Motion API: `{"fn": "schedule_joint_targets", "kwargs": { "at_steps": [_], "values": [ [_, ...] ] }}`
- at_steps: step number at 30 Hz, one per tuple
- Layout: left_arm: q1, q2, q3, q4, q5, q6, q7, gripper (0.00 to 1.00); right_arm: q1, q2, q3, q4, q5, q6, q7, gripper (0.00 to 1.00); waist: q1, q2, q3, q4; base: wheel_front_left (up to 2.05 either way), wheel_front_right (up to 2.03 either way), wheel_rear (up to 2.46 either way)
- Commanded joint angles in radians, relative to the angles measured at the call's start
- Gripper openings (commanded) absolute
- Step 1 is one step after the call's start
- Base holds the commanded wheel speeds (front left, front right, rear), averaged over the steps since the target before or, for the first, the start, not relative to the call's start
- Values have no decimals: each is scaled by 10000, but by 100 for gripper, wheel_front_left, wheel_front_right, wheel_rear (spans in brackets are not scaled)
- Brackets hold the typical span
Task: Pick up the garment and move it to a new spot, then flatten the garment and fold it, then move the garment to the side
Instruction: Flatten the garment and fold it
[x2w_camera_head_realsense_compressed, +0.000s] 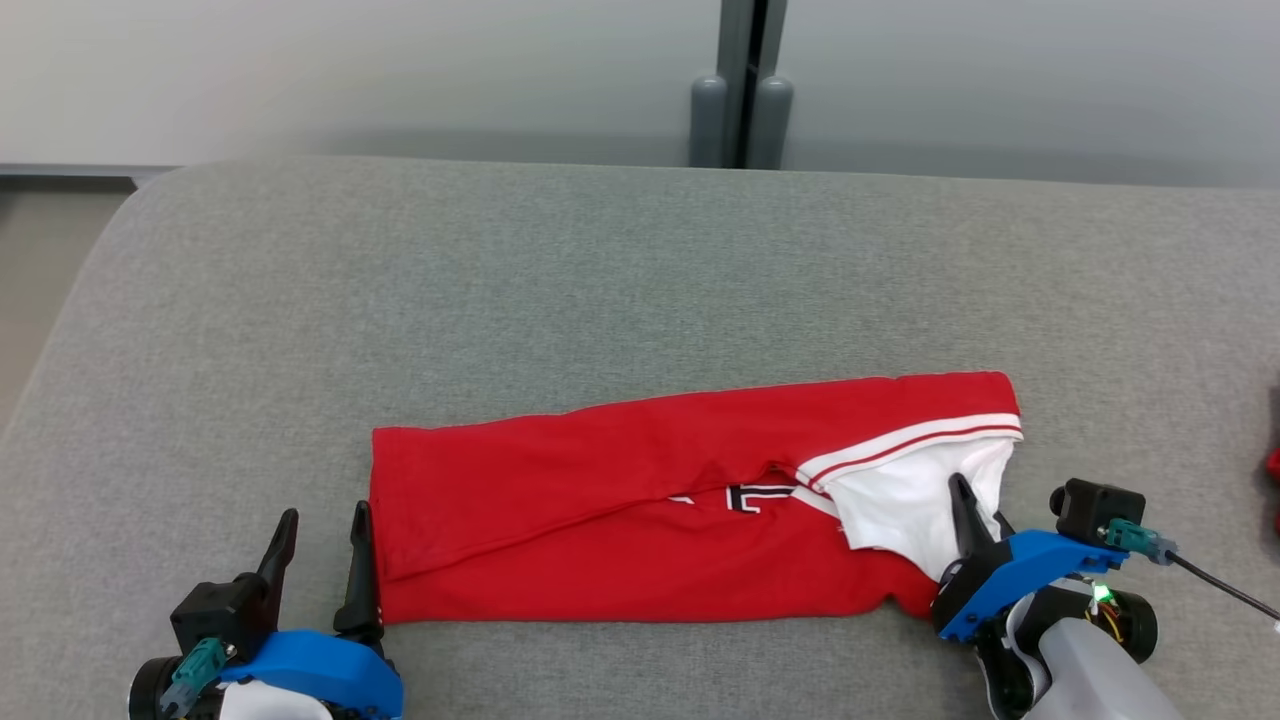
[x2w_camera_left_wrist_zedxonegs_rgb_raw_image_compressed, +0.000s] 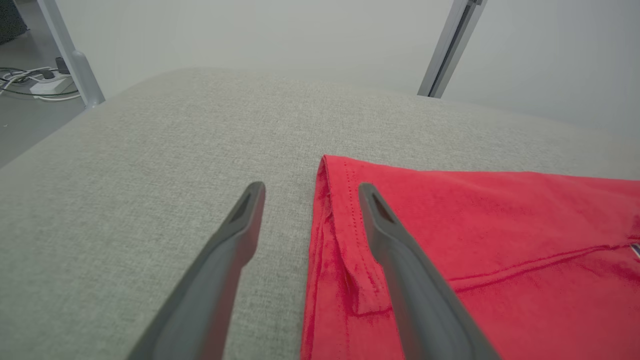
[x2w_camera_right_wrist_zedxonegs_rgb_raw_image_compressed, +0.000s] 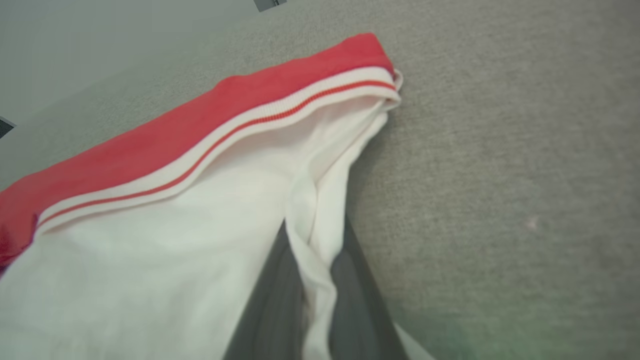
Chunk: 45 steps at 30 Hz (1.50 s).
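A red garment with white trim lies as a long folded band across the front of the grey cushion. At its left end my left gripper stands open. In the left wrist view this gripper straddles the hem of the garment, one finger over the red cloth and one over bare cushion. My right gripper sits at the garment's right end, shut on its white fabric. In the right wrist view a white fold of the garment is pinched in the right gripper.
The cushion's rounded left edge drops to the floor, where cables lie. A pale wall with a grey post stands behind the cushion. A small red thing shows at the far right edge.
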Motion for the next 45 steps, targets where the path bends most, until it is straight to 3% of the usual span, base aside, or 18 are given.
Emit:
{"fn": "schedule_joint_targets", "kwargs": {
  "at_steps": [1, 8, 14, 21, 30, 39, 45],
  "values": [
    [-73, 41, -38, -65, 16, -25, -24, 100, 229, 128, -111, 167, -111, 21, 66, 0, -1, -1, -81, -128, 0, 0, 0],
    [83, -2, -355, -159, -34, -25, -24, 100, 646, 31, -1990, -1836, -1208, 14, -22, 0, -1, -1, -301, -822, 0, 0, 0],
    [174, -144, -565, -153, -19, -25, -24, 100, 992, 48, -2199, -3014, -1818, 14, -24, 0, -1, -1, -543, -1327, 0, 0, 0],
    [121, -284, -887, -55, 37, -24, -24, 100, 1292, 75, 199, -4237, -154, 17, 448, 0, -1, -1, -678, -1237, 0, 0, 0],
    [139, -228, -1306, 160, 190, -24, -24, 100, 1690, 64, 2937, -5185, 1805, 17, 1084, 0, -1, -1, -802, 258, 0, 0, 0],
    [-63, -185, -1788, 301, 111, -25, -24, 100, 668, 58, 4434, -4229, 2686, 18, 820, 0, -1, -1, -663, 1934, 0, 0, 0],
    [-145, -221, -1921, 331, 3, -25, -24, 100, -89, 55, 5127, -3104, 2948, 18, 434, 0, -1, -1, -638, 2434, 0, 0, 0]
  ]
}}
